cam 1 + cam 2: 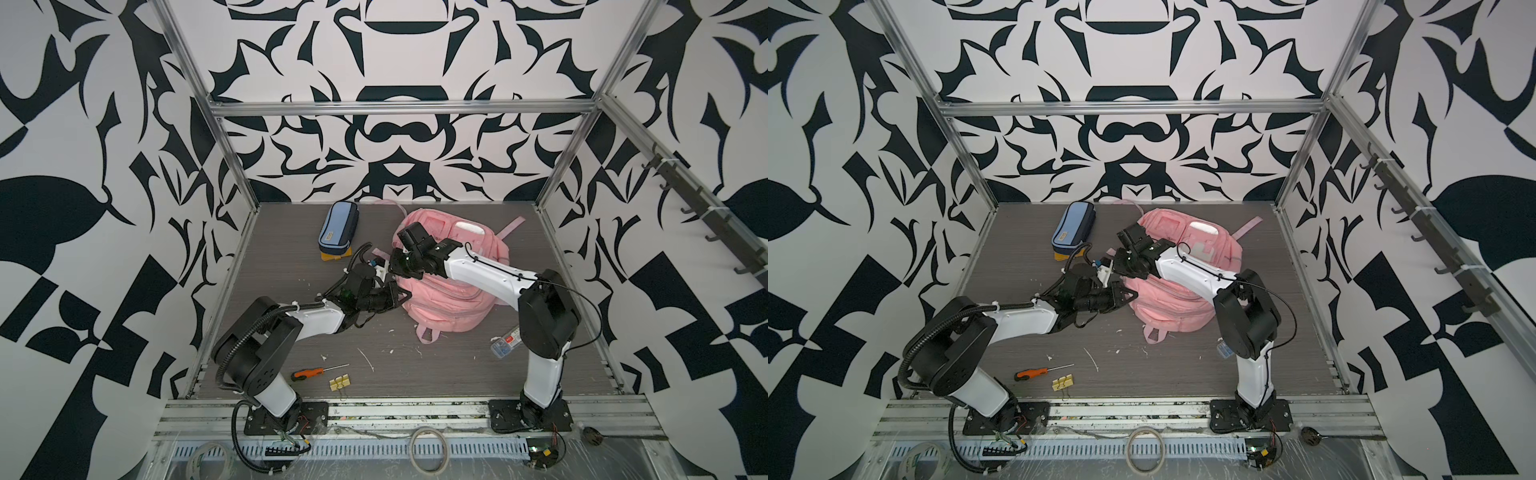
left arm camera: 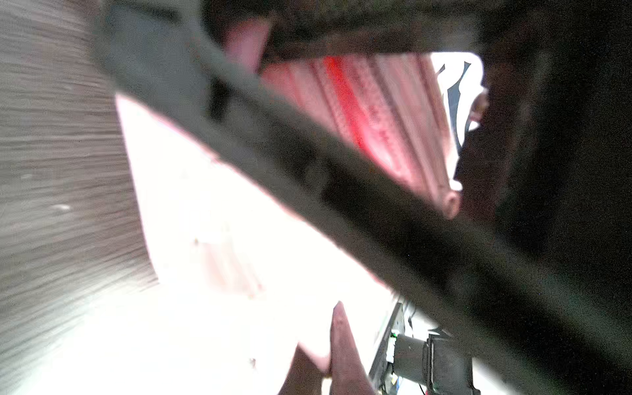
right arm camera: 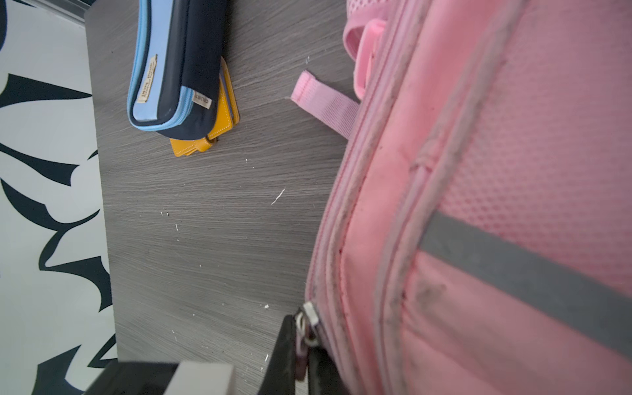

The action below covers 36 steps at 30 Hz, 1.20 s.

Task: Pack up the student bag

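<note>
Soft pink cloth covered the student bag (image 3: 478, 154), mesh-textured on one panel, with a matt grey stripe (image 3: 513, 270) across it, and the zip pull (image 3: 309, 314) glinted metal. The bench (image 3: 205, 239) looked matt, grey wood-grain. At eleven o'clock the pencil case (image 1: 338, 228) was smooth blue fabric. At seven, the screwdriver (image 1: 309, 373) showed orange plastic and a bare metal shaft.

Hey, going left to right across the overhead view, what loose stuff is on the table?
Blue pencil case → student bag → small clear box. The screwdriver and binder clips overlap the pencil case's span, so they're left out.
</note>
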Each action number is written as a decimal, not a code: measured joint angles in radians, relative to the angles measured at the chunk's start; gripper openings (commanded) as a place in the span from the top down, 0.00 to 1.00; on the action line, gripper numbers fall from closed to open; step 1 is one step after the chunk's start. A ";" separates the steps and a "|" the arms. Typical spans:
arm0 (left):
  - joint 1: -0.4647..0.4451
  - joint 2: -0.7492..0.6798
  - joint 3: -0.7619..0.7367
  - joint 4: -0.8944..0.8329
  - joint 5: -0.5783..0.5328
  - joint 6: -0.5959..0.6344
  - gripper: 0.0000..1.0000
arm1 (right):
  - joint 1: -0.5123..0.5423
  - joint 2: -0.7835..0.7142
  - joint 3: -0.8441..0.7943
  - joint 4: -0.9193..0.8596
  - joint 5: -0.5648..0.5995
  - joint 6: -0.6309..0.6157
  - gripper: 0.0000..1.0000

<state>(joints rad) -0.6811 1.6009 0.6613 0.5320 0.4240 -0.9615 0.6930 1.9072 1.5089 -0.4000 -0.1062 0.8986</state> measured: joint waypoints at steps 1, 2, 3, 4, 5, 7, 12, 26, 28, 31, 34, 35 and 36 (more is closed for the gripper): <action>0.000 -0.006 -0.009 0.007 -0.009 -0.003 1.00 | 0.000 0.004 0.003 0.000 -0.002 0.006 1.00; 0.000 -0.011 -0.017 0.015 -0.016 -0.005 1.00 | 0.000 0.006 0.006 0.000 -0.004 0.012 1.00; 0.000 -0.015 -0.023 0.020 -0.021 -0.007 1.00 | -0.001 0.007 0.008 -0.001 -0.006 0.017 1.00; 0.000 -0.019 -0.029 0.028 -0.024 -0.008 1.00 | -0.002 0.007 0.009 0.000 -0.006 0.020 1.00; 0.000 -0.023 -0.034 0.033 -0.027 -0.008 1.00 | -0.004 0.007 0.010 -0.001 -0.006 0.023 1.00; 0.000 -0.029 -0.035 0.032 -0.035 -0.007 1.00 | -0.010 0.007 0.010 0.000 -0.011 0.027 1.00; 0.000 -0.041 -0.036 0.032 -0.055 -0.006 1.00 | -0.031 0.008 0.032 -0.009 -0.045 0.031 1.00; 0.001 -0.070 -0.036 0.018 -0.140 0.021 1.00 | -0.037 0.143 0.283 -0.202 -0.039 0.200 1.00; 0.001 -0.070 -0.036 0.017 -0.146 0.024 1.00 | -0.034 0.164 0.310 -0.225 -0.027 0.239 1.00; 0.001 -0.070 -0.036 0.010 -0.148 0.028 1.00 | -0.029 0.177 0.320 -0.227 -0.016 0.289 0.93; 0.001 -0.070 -0.036 0.007 -0.150 0.031 1.00 | -0.028 0.179 0.321 -0.225 -0.011 0.312 0.83; 0.001 -0.070 -0.036 0.006 -0.150 0.033 1.00 | -0.028 0.177 0.321 -0.220 -0.010 0.314 0.80; 0.001 -0.070 -0.036 0.003 -0.148 0.037 1.00 | -0.028 0.173 0.318 -0.210 -0.008 0.313 0.76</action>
<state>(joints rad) -0.6800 1.5307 0.6250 0.5354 0.2764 -0.9245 0.6651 2.0800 1.8271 -0.6102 -0.1139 1.2118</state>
